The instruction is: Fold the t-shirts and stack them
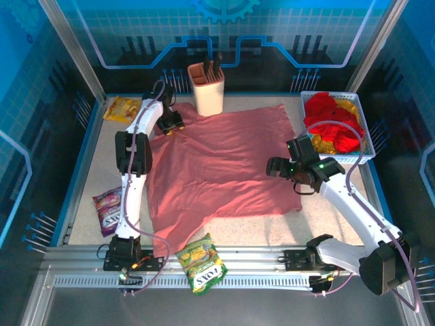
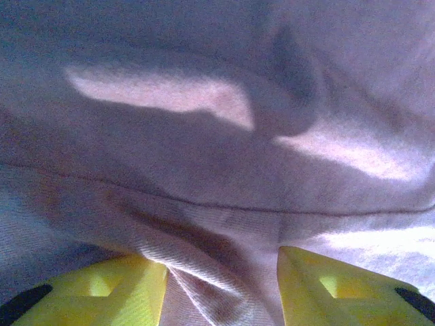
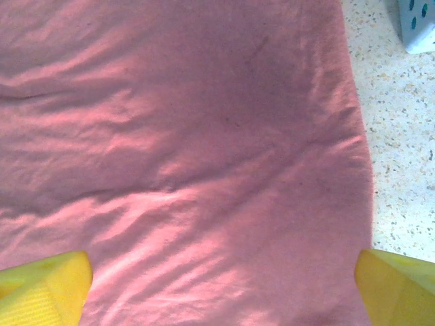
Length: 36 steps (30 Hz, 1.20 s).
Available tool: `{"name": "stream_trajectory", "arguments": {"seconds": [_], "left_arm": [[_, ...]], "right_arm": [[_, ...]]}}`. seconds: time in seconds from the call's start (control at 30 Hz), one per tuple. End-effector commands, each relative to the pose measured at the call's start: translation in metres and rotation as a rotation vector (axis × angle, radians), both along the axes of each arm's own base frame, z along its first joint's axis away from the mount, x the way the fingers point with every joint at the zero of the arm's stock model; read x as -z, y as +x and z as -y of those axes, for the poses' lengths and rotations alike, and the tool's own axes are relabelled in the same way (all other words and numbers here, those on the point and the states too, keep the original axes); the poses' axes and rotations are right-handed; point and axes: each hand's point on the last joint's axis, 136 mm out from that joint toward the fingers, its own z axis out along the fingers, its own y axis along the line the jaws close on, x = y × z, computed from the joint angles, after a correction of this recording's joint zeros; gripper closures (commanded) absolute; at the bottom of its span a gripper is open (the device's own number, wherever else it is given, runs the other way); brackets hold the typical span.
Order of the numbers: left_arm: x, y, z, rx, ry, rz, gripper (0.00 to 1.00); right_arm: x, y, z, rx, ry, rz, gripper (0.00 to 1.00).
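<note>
Step in hand: secure the pink t-shirt (image 1: 224,163) for its first fold.

1. Position. The pink t-shirt lies spread flat across the middle of the table (image 1: 92,159). Its far edge runs just beside the knife block (image 1: 207,88). The red and yellow t-shirts (image 1: 329,122) sit heaped in the basket (image 1: 367,155) at the far right corner.

2. Left side. My left fingers (image 2: 115,285) are at the shirt's far left corner, partly closed with a ridge of cloth (image 2: 217,272) gathered between them. I judge this a pinch on one small fold. How firm it is I cannot tell.

3. Right side. My right fingers (image 3: 47,285) are spread wide and hold nothing. They hover over the shirt (image 3: 190,136) close to its right edge, with bare table beyond the hem.

4. Procedure, as I judge it:
- Confirm that the left pinch takes both layers. A single layer will peel away on lifting.
- Lower the right fingers onto the right edge and close them over the hem, not over flat cloth.
- Raise both sides level and together, so the fabric hangs without a diagonal pull.
- Keep the left wrist clear of the knife block while lifting.
- Lay the fold down slowly. Thin cloth drags and wrinkles easily.
</note>
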Motion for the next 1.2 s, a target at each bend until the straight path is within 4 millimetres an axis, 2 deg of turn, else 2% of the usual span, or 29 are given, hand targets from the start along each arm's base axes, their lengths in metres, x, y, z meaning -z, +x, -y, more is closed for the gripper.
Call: {"name": "stream_trajectory", "arguments": {"seconds": [0.0,0.13,0.2,0.27,0.33,0.4,0.5,0.57,0.67,0.9,1.0,1.1,1.17], "left_arm": [[0.005,0.012,-0.022,-0.041,0.021,0.017,0.52],[-0.028,0.025,-0.024,-0.013,0.016,0.099,0.48],[-0.053,0.024,-0.021,0.003,0.01,0.133,0.46],[-0.08,0.019,-0.016,0.028,0.02,0.172,0.43],[-0.11,0.008,-0.011,0.056,0.044,0.21,0.42],[-0.138,-0.013,-0.005,0.074,0.058,0.228,0.41],[-0.163,-0.05,0.006,0.09,0.051,0.261,0.41],[-0.169,-0.078,0.011,0.089,0.028,0.277,0.41],[-0.166,-0.129,0.014,0.071,-0.012,0.263,0.41],[-0.121,-0.261,0.015,0.02,-0.091,0.118,0.42],[-0.109,-0.31,0.018,0.013,-0.131,0.079,0.42],[-0.1,-0.353,0.014,-0.02,-0.131,0.025,0.42],[-0.097,-0.375,0.011,-0.058,-0.114,-0.009,0.42]], "right_arm": [[0.007,-0.008,0.008,0.02,-0.029,-0.02,0.0],[0.017,-0.009,0.007,0.03,-0.02,-0.042,0.0],[0.02,-0.008,0.01,0.049,-0.021,-0.049,0.0],[0.035,-0.014,0.017,0.084,-0.025,-0.089,0.0],[0.044,-0.017,0.026,0.137,-0.014,-0.118,0.0],[0.052,-0.023,0.033,0.177,0.003,-0.149,0.0],[0.061,-0.03,0.039,0.213,0.055,-0.155,0.0],[0.064,-0.035,0.041,0.229,0.079,-0.146,0.0],[0.069,-0.042,0.045,0.253,0.113,-0.149,0.0],[0.076,-0.057,0.05,0.28,0.169,-0.17,0.0],[0.077,-0.058,0.051,0.288,0.192,-0.166,0.0],[0.08,-0.057,0.051,0.288,0.199,-0.176,0.0],[0.082,-0.056,0.051,0.287,0.198,-0.186,0.0]]}}
